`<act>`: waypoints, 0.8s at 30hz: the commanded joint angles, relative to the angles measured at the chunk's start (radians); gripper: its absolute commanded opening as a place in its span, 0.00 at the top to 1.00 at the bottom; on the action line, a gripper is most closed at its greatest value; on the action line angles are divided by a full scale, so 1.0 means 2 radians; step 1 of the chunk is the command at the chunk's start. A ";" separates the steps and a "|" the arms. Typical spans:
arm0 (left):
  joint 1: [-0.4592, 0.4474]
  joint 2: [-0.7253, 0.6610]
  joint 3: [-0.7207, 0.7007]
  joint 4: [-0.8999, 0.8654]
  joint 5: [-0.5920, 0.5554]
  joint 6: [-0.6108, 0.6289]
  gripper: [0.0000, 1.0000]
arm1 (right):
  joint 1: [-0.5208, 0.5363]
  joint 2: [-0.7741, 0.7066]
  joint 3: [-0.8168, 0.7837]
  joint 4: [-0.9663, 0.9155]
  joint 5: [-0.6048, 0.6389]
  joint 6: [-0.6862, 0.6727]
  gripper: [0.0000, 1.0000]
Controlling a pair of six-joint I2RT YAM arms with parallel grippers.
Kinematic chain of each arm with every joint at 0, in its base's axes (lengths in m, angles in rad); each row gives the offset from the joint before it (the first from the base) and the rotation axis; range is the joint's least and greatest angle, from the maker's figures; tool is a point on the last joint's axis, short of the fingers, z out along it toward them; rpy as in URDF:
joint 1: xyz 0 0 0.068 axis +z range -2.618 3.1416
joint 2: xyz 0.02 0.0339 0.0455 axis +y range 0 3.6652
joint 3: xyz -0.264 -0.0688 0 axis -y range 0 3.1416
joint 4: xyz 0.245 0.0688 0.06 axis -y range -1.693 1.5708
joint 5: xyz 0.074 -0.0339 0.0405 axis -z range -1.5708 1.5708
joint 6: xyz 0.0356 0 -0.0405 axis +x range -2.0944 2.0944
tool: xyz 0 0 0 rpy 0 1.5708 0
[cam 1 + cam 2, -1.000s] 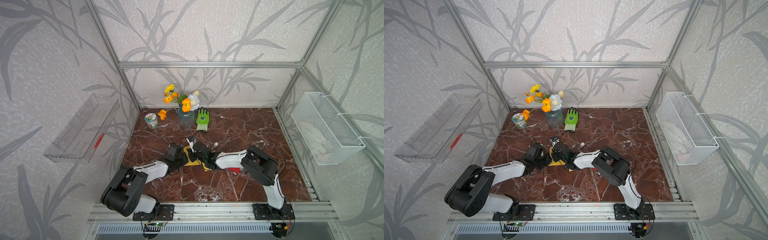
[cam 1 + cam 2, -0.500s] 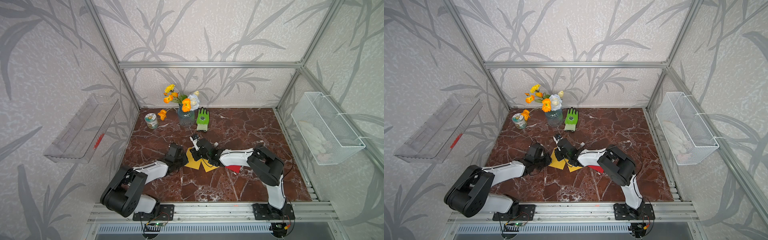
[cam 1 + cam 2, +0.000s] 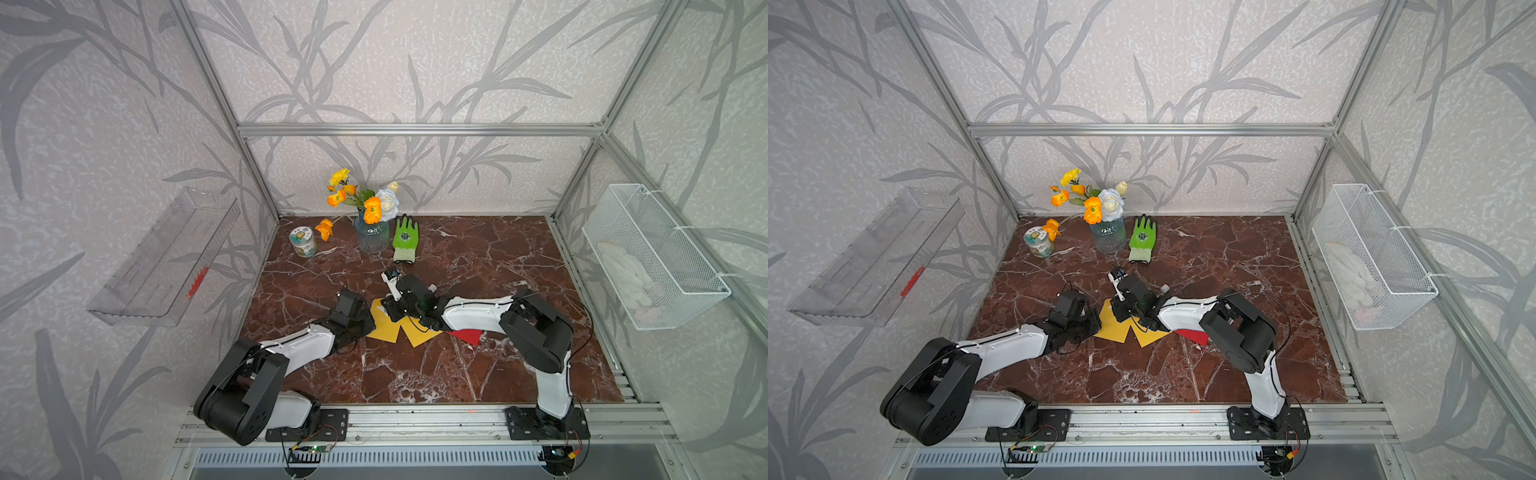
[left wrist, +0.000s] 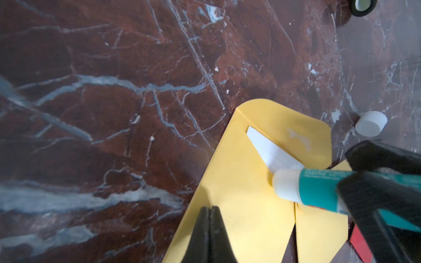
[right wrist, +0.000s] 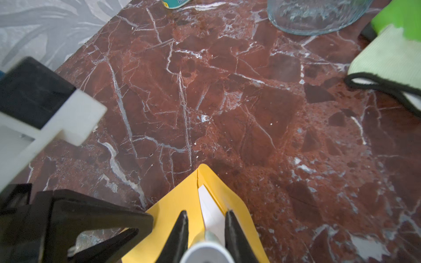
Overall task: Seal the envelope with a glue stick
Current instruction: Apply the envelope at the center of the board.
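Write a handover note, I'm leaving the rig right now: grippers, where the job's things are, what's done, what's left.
Left gripper: shut, tips on the yellow envelope, seemingly pinning it.
Right gripper: shut on the glue stick, white end by the envelope's mouth.
Cap: off, lying on the table beside the flap.
Done: flap open, a whitish glue smear on it.
Left: probably more glue, then fold the flap and press it shut.

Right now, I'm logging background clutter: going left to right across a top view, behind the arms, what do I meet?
Clear wall shelf, round tin, glass vase of flowers, green glove, white wire basket.
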 commanded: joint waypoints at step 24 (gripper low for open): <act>-0.004 -0.034 -0.011 -0.033 0.051 0.017 0.94 | 0.045 0.058 -0.002 0.008 0.061 -0.090 1.00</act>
